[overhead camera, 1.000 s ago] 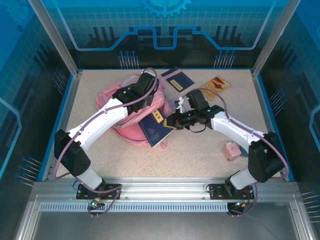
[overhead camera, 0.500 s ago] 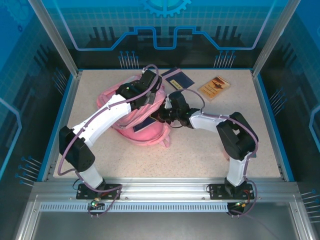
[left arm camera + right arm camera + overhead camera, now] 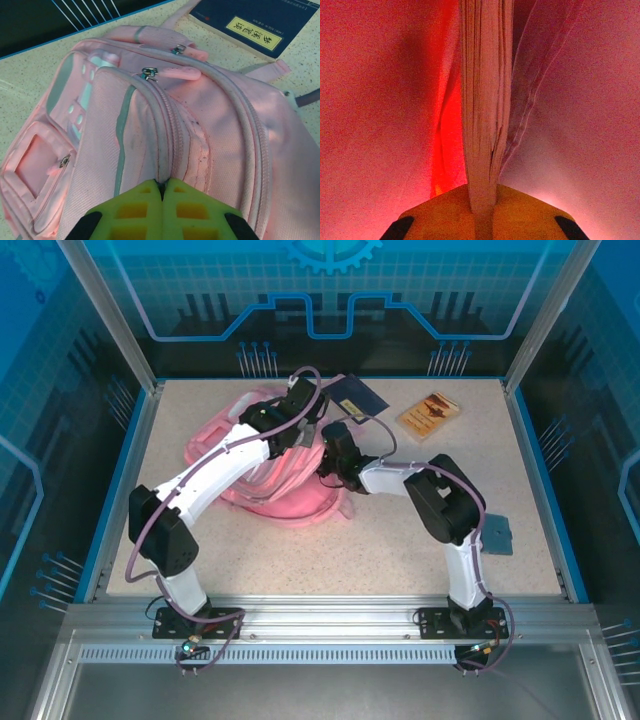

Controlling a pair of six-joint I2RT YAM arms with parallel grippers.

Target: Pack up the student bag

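Right tool [image 3: 482, 200], clamped on a booklet [image 3: 482, 100], is inside the student bag [image 3: 150, 125] that the left tool [image 3: 162, 187] pinches; beyond it, a blue book [image 3: 360, 395] and a tan book [image 3: 430, 412] look not yet packed.

Bright even overhead light, soft shadows, right wrist view dim, red-tinted, grainy

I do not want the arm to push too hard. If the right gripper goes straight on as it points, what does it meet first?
Probably the pink inner fabric of the student bag. The right gripper, shut on a book, points into it. The depth is unclear.
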